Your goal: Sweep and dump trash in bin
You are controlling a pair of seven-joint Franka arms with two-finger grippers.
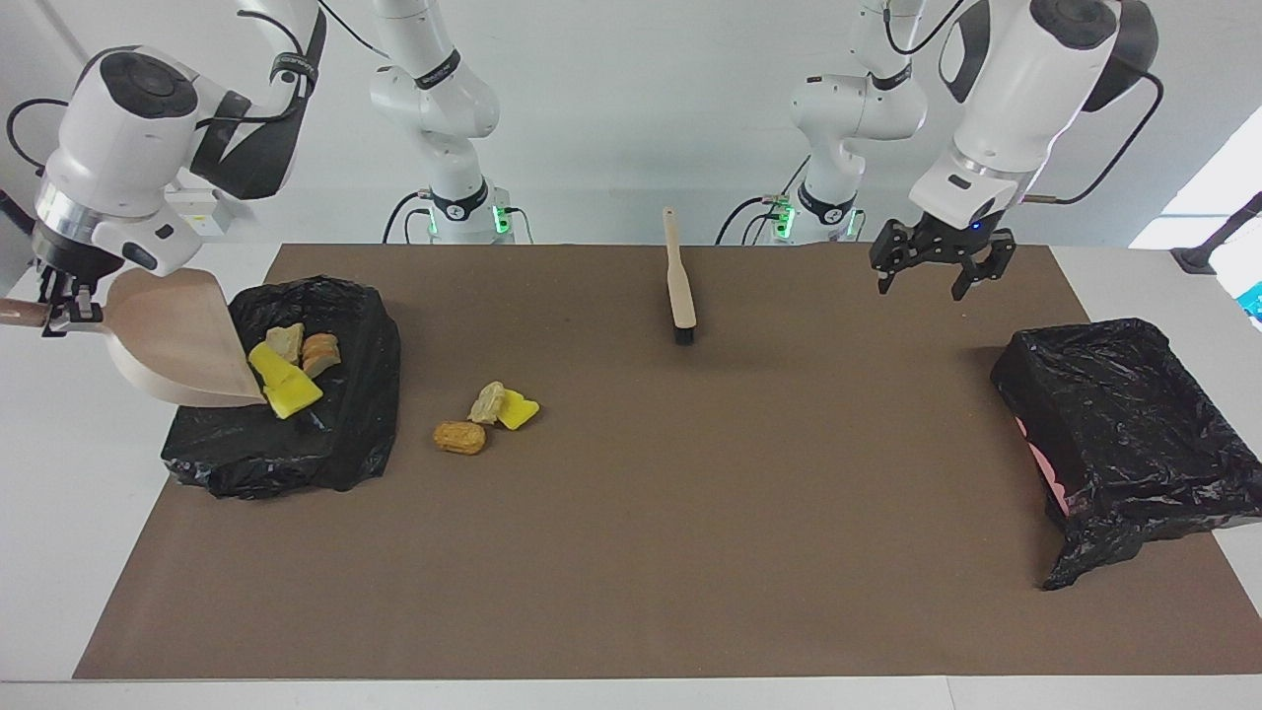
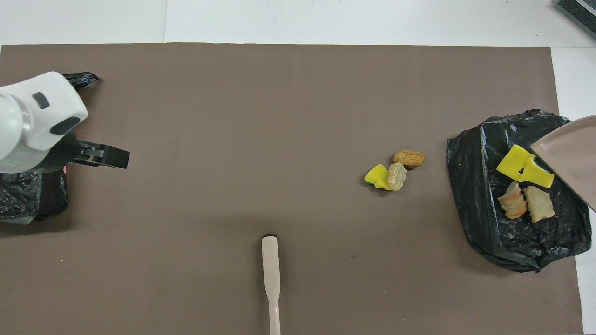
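bright, even light; soft shadows on the mat (image 1: 631,513); sharp throughout.
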